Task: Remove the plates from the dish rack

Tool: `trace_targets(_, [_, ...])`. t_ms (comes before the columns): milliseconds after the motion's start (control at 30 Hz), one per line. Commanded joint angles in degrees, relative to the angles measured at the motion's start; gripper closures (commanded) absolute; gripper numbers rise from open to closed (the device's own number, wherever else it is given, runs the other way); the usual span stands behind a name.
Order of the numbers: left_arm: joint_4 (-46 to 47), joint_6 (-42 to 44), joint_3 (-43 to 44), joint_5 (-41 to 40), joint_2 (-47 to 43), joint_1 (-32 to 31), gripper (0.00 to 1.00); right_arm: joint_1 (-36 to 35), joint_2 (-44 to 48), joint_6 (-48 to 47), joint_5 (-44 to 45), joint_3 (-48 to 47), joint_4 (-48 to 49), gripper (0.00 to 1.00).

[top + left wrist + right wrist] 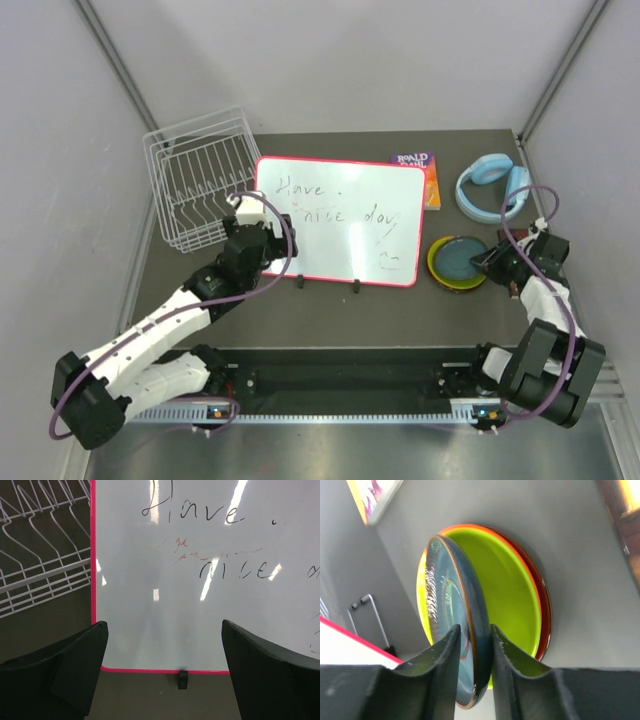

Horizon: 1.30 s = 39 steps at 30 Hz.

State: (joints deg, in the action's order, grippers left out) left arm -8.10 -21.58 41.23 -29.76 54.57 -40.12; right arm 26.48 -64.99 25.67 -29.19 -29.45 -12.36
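Plates (458, 262) lie stacked beyond the right tool (475, 630), which is letting go of the rim of the dark blue-black plate (452, 605), tilted above the lime-yellow plate (510, 590). Left tool (164, 625) hangs released facing the whiteboard (175, 605), dish rack (40, 575) to its left.

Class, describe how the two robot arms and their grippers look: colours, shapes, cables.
Both the left arm and right arm have white shells with black joints; a purple cable loops along each. The left gripper and right gripper have black, wedge-shaped fingers.
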Motion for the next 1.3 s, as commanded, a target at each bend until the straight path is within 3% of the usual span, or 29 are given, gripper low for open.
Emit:
trace_targets(0, [2.21, -1.27, 0.08, 0.93, 0.28, 0.22, 0.01, -1.17, 0.48, -1.94, -0.08, 1.24, 1.11, 0.67])
trace_targets(100, [2.12, -1.36, 0.08, 1.19, 0.10, 0.22, 0.01, -1.08, 2.40, -2.29, 1.76, 1.07, -0.64, 0.50])
trace_targets(233, [2.12, -1.36, 0.16, 1.80, -0.07, 0.22, 0.01, -2.04, 7.50, -1.94, 10.45, -0.08, -3.72, 0.29])
trace_targets(333, [2.03, -0.92, 0.60, 2.86, -0.16, 0.22, 0.01, -2.31, 12.51, -2.11, 14.68, -2.18, -6.79, 0.22])
trace_targets(567, [-0.25, -0.83, 3.24, 2.95, 2.03, 0.13, 0.01, -2.84, 23.14, -4.13, 18.55, -8.24, -11.10, 0.16])
trace_targets(767, [-0.69, -1.44, 3.15, 2.25, 0.46, 0.22, 0.01, -2.84, 25.70, -5.63, 17.77, -9.66, -14.27, 0.16])
trace_targets(933, [-1.48, -1.00, 2.80, -0.56, -1.74, 0.22, 0.01, -4.06, 28.51, -6.77, 9.68, -6.76, -10.14, 0.14])
trace_targets(1067, [-3.58, 0.31, 3.06, -5.83, -2.18, 0.22, 0.01, -12.66, 31.06, -7.30, 15.11, -6.06, -6.45, 0.09])
trace_targets(1200, [-3.42, 2.94, 3.24, -6.72, -1.83, 0.30, 0.01, -28.62, 29.49, -7.13, 32.90, -5.88, -5.13, 0.08])
trace_targets(1267, [-4.11, 2.35, 3.67, -8.46, 0.18, 1.70, 0.01, -33.05, 26.95, -6.43, 37.87, -5.53, -4.87, 0.08])
